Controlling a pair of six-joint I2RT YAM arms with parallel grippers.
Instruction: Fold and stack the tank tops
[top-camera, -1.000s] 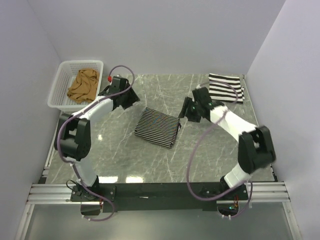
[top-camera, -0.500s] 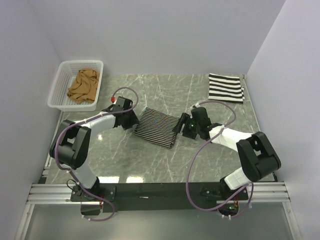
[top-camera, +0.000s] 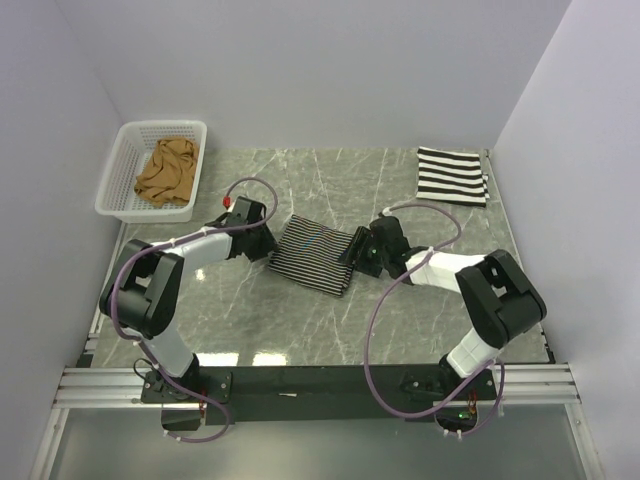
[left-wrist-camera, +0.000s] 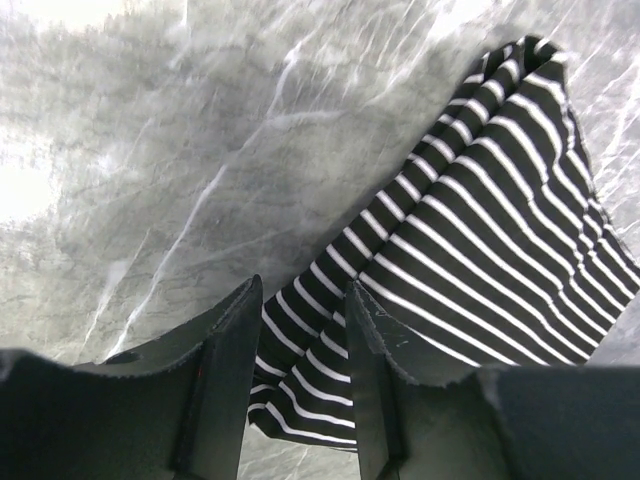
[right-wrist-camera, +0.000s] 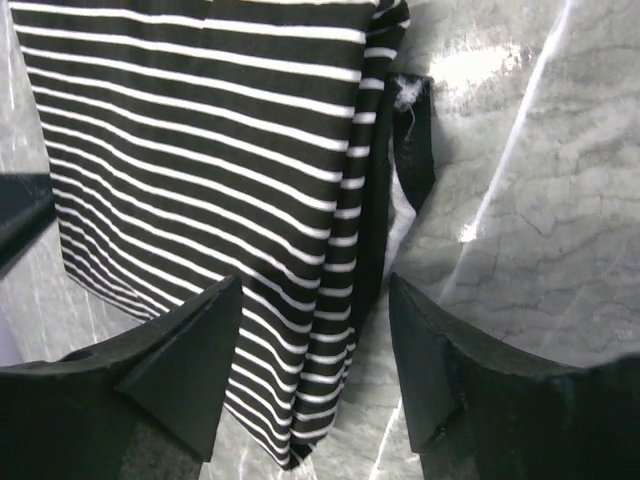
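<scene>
Left gripper (left-wrist-camera: 300, 300) and right gripper (right-wrist-camera: 315, 290), jaws parted, straddle edges of the folded thin-striped top (top-camera: 312, 255); pinching one layer only could undo the fold.

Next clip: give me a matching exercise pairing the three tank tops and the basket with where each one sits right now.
Things
1. tan-brown tank top
2. bold black-and-white striped tank top
3. thin-striped tank top
4. white mesh basket

Places
A. folded, middle of the table
B. at the table's far left corner
C. crumpled inside the basket
D. folded, at the table's far right corner

Pairs: 1-C; 2-D; 3-A; 4-B
</scene>
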